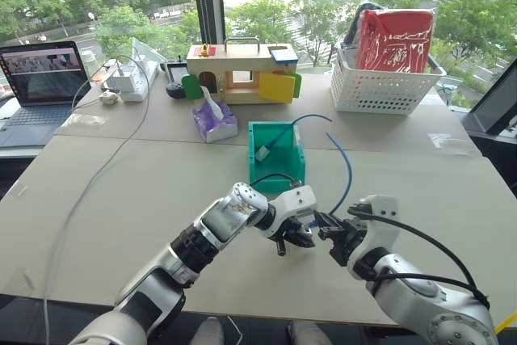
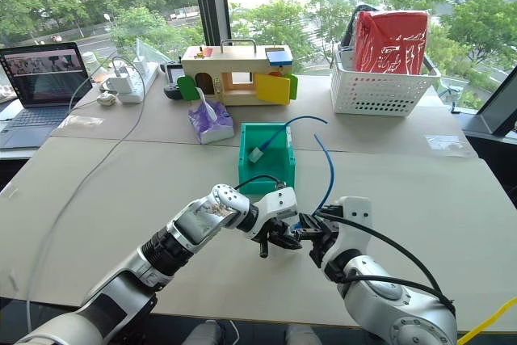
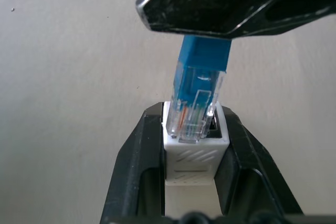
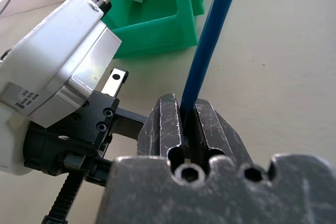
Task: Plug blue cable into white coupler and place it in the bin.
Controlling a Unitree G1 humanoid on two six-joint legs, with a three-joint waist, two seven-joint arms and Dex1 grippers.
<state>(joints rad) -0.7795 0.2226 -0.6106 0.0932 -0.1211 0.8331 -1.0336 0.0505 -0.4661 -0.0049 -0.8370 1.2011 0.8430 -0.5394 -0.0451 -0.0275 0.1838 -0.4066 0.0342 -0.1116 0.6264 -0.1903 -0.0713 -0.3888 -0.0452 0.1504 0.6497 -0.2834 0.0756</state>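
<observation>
The plugging step was in hand. The left gripper [image 3: 191, 153] clamped the white coupler [image 3: 195, 150]; the right gripper [image 4: 188, 129] pinched the blue cable [image 4: 210, 40] just behind its plug, at five o'clock from the bin [image 1: 277, 151]. Next, I judged, came a straight push home. The left wrist view alone showed the plug [image 3: 197, 106] not yet seated, slightly tilted.

My left pincer [image 1: 297, 234] and right pincer [image 1: 333, 233] meet nose to nose low before me, both arms bent inward. Each has its black fingers [image 4: 170, 124] pinched close, the left angled down toward the right.
</observation>
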